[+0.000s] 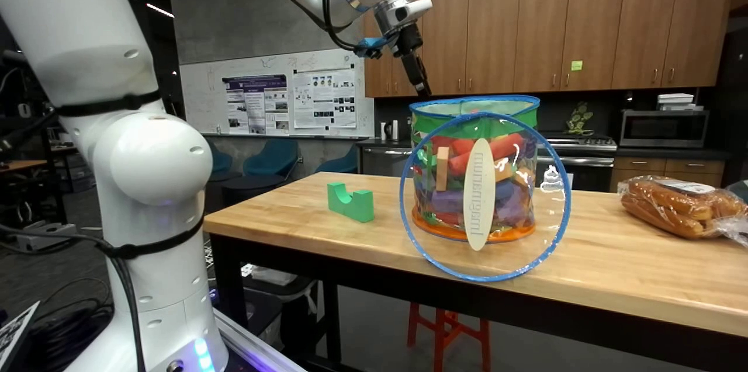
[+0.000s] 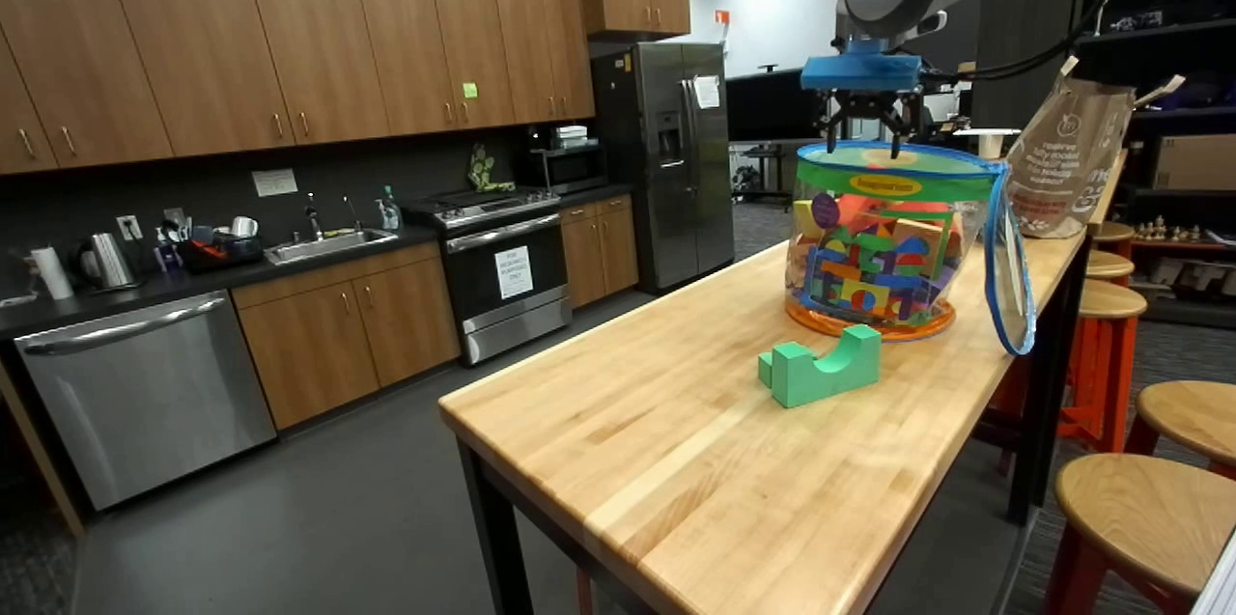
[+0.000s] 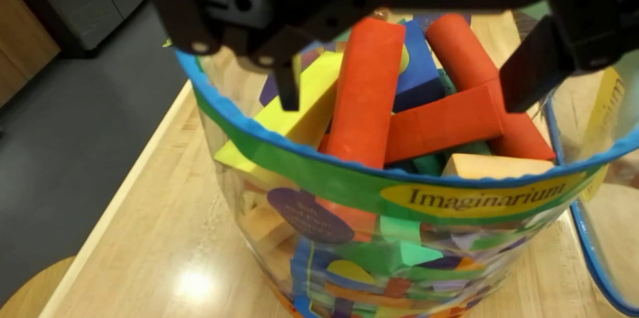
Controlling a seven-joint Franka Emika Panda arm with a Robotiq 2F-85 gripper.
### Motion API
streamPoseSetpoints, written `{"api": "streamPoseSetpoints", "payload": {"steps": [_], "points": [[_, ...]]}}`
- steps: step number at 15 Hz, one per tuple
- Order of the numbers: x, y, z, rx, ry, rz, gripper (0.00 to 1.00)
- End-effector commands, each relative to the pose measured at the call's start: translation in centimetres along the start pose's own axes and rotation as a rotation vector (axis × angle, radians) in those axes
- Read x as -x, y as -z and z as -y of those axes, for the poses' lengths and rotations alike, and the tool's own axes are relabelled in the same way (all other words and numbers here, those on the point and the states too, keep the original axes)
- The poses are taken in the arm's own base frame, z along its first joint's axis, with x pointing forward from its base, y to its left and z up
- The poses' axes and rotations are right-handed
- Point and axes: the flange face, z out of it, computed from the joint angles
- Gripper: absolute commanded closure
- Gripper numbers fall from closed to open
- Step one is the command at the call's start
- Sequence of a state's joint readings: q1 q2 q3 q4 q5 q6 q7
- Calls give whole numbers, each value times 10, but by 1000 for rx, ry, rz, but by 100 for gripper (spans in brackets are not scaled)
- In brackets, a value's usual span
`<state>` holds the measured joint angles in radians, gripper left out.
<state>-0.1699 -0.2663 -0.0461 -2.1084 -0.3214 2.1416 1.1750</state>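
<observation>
Across from the kitchen cabinets (image 1: 549, 27) runs the wooden bench (image 2: 666, 441), below me. On it, well in from the corners of the short end seen in both exterior views, stands the clear bin (image 2: 884, 185), upright and crammed with coloured blocks (image 3: 444, 121). Farther from that end, by the long edge away from the cabinets, is a brown paper bag (image 2: 1072, 161). The bin's round lid (image 1: 479, 197) hangs down its side toward that same long edge. Past the bin, seen from that short end, lies wrapped bread (image 1: 681, 205). My gripper (image 2: 864, 150) hangs just above the bin's mouth, fingers (image 3: 536, 66) spread wide, holding nothing. Between bin and short end, nearer the bin, rests a notched green block (image 2: 826, 374). Beneath my fingers, inside the bin, a long red block (image 3: 367, 88) lies alongside a yellow block (image 3: 312, 91) and near a red cylinder (image 3: 462, 53).
</observation>
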Motion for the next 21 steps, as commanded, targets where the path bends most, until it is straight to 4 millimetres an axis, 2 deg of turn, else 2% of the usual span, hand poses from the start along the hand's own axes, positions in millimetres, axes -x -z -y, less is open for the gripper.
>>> {"api": "streamPoseSetpoints", "payload": {"steps": [1,15,16,19,21], "points": [[-15,-16,7,3,-32,3,0],[-36,-81,23,99,-103,39,0],[-37,-86,23,102,-107,49,18],[-34,-90,24,94,-116,76,38],[-33,-84,24,79,-120,81,55]]}}
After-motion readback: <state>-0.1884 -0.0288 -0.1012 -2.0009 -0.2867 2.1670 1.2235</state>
